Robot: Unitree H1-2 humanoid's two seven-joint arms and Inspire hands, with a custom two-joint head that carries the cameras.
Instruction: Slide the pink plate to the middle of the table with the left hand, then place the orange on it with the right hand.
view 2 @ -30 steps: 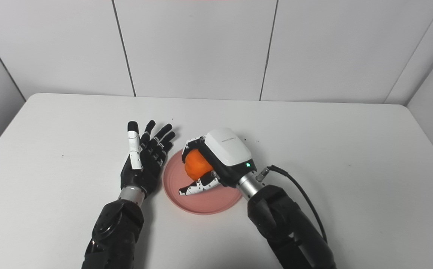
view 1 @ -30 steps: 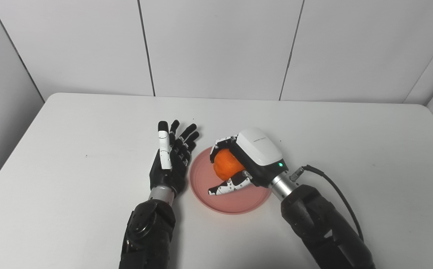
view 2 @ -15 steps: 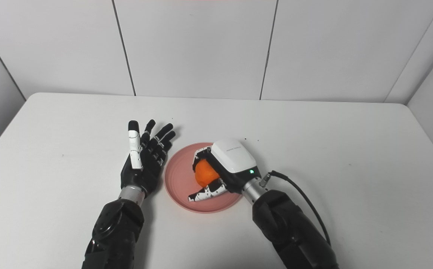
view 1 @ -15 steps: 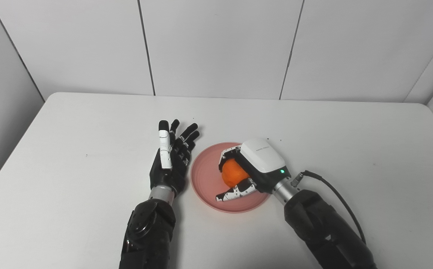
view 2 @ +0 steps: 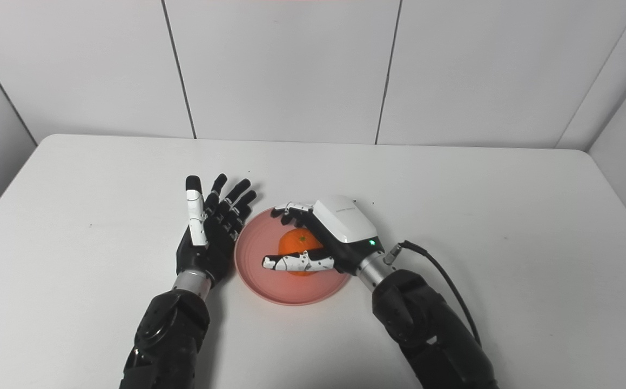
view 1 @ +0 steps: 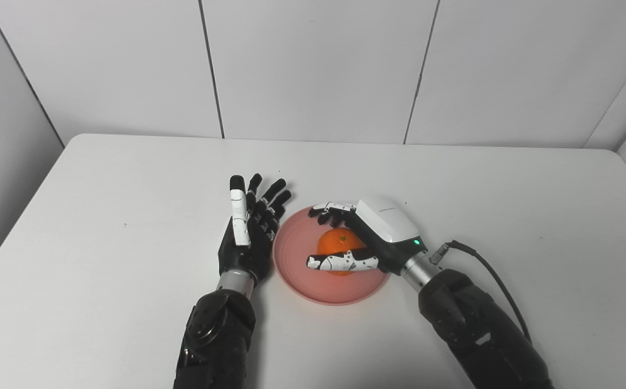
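The orange (view 1: 338,244) sits on the pink plate (view 1: 296,259), near the middle of the white worktop (view 1: 102,216). The right hand (view 1: 369,240) reaches over the plate with its fingers (view 1: 334,208) spread apart: they arch past the far side of the orange, while the thumb (view 1: 340,263) stretches across the near side. The fruit lies in the gap between them, and whether either still touches it cannot be told; the hand does not appear to grip it. The left hand (view 1: 249,229) lies just beside the plate's left rim, palm turned toward it, fingers straight and apart, holding nothing.
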